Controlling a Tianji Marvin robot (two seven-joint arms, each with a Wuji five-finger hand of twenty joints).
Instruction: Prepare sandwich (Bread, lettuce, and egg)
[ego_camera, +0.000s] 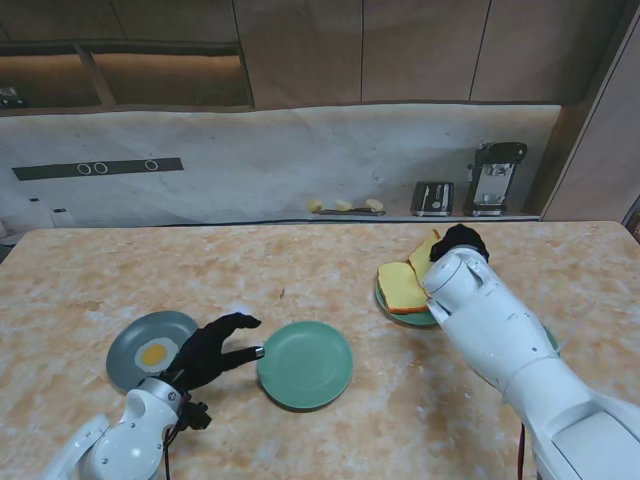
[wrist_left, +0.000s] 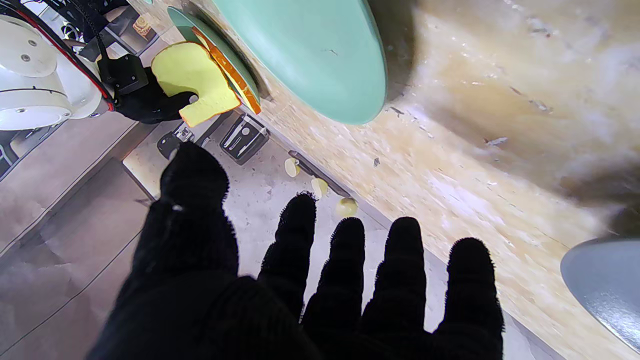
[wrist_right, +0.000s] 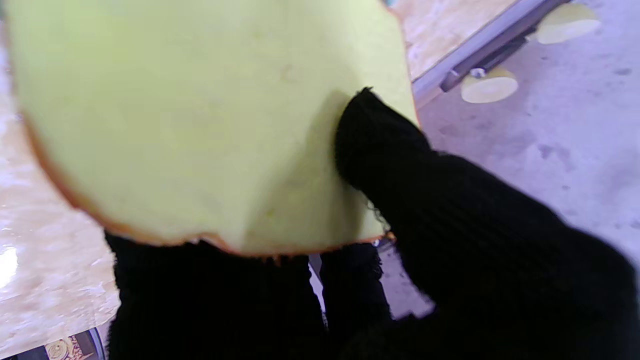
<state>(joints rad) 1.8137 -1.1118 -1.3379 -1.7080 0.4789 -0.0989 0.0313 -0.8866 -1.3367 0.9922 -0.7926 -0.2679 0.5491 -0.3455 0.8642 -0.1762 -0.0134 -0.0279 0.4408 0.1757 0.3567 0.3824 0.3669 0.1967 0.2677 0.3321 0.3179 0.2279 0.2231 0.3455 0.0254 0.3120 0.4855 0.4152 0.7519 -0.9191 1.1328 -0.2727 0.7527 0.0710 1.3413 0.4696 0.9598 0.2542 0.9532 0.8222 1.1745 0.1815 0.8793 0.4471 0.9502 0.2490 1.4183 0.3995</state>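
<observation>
Stand view: right hand (ego_camera: 455, 245) pinches a bread slice (ego_camera: 424, 252) at 2 o'clock, lifted off its plate for carrying. Left hand (ego_camera: 212, 347), fingers spread and empty, hovers beside the grey plate (ego_camera: 305, 364).

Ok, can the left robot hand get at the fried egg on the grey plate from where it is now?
Probably yes. The left robot hand is open, holds nothing and sits right beside the grey plate, with nothing lying between it and the fried egg. The empty green plate lies on its other side, out of the way.
</observation>
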